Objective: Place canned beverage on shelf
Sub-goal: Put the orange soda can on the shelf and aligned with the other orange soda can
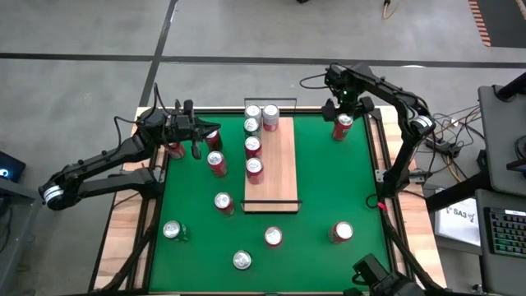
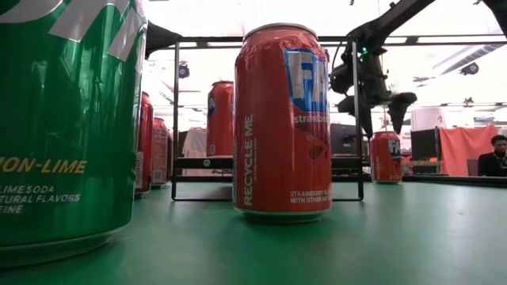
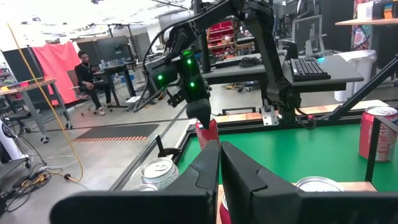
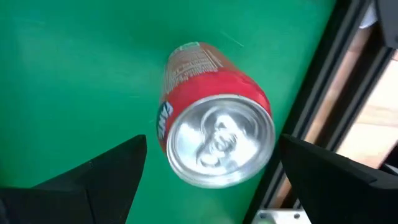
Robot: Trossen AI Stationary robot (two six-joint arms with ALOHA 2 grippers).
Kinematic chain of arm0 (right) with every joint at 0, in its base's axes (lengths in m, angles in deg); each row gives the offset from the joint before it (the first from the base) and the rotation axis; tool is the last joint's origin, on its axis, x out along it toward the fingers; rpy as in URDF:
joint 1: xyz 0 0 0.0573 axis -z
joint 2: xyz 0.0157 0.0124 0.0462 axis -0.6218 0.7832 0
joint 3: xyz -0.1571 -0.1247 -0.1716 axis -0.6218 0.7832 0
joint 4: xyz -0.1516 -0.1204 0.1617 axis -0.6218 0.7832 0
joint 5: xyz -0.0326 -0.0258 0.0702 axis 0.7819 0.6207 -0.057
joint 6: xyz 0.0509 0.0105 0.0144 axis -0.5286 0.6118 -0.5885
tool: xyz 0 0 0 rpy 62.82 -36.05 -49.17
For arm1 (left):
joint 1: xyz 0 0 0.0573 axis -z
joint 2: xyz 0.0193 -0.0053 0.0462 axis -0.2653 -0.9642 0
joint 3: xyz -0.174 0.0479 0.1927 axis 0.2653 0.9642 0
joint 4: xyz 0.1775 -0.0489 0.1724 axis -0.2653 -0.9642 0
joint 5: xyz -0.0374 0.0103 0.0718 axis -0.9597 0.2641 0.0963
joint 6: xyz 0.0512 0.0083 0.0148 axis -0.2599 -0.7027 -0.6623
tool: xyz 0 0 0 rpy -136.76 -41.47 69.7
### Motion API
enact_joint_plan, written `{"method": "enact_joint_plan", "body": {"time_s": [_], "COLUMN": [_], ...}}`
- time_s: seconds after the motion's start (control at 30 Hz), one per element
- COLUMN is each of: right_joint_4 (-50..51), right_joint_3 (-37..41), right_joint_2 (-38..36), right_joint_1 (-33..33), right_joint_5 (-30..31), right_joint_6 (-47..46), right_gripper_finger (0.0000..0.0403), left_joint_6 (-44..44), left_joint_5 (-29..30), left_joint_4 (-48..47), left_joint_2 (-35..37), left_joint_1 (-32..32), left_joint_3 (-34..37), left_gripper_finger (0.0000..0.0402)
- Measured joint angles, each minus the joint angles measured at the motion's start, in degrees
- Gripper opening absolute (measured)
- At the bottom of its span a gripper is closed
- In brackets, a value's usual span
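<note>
Right hand (image 4: pixel 208 171) spread wide, poised directly above upright red can (image 1: pixel 343 126) at far right of counter, right of shelf (image 1: pixel 276 177). Can axis vertical, straddled, not yet gripped. Left hand (image 1: pixel 194 138) pressed together, empty, far left.

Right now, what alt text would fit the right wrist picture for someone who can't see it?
Looking down on an upright red can with a silver top, standing on a green mat. The right tool hangs open above it, one dark finger on each side, not touching it. A black rail and pale wood run along one edge.
</note>
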Motion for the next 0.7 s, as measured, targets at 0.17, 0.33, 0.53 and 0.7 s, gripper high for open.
{"method": "enact_joint_plan", "body": {"time_s": [0.17, 0.33, 0.53, 0.7], "right_joint_4": [-4.02, -7.88, -8.66, -8.6], "right_joint_3": [3.63, 6.25, 7.63, 7.36], "right_joint_2": [0.0, 0.0, -0.09, -0.61], "right_joint_1": [0.0, 0.0, 0.0, -0.06], "right_joint_5": [0.06, 0.2, 0.13, 0.17], "right_joint_6": [0.6, 1.06, 1.03, 0.52], "right_gripper_finger": [0.0354, 0.0345, 0.0295, 0.0295], "left_joint_6": [0.0, 0.0, 0.0, -0.02], "left_joint_5": [-0.02, -0.01, 0.0, 0.0], "left_joint_4": [0.0, 0.0, 0.0, 0.0], "left_joint_2": [0.0, 0.0, 0.0, 0.0], "left_joint_1": [0.0, 0.0, 0.0, 0.0], "left_joint_3": [0.0, 0.0, 0.0, 0.0], "left_gripper_finger": [0.0, 0.0, 0.0, 0.0]}}
